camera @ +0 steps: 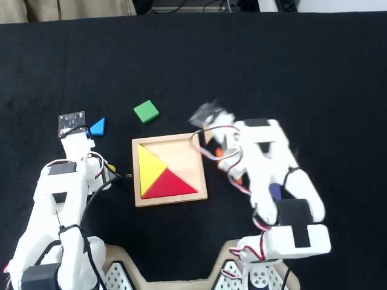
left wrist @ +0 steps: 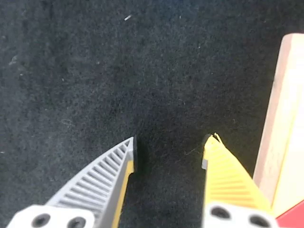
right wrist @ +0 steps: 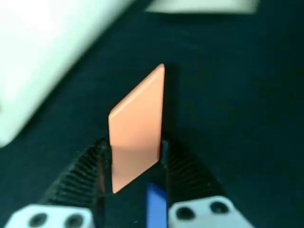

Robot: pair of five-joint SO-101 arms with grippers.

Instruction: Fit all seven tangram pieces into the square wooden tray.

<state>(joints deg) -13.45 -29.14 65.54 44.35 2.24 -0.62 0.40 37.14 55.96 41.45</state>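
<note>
My right hand [right wrist: 135,153] is squeezed tight on the orange parallelogram piece [right wrist: 137,126], and my left hand [left wrist: 170,142] is wide apart over the black surface [left wrist: 95,71] beside the wooden tray [left wrist: 278,109].

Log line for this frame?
left gripper: open, beside square wooden tray | right gripper: shut on orange parallelogram | in tray: yellow triangle, red triangle

The right gripper [right wrist: 133,148] clamps an orange parallelogram piece [right wrist: 137,118] over the dark tabletop [right wrist: 237,95]; a blue strip [right wrist: 155,204] lies near the piece's gripped end.
</note>
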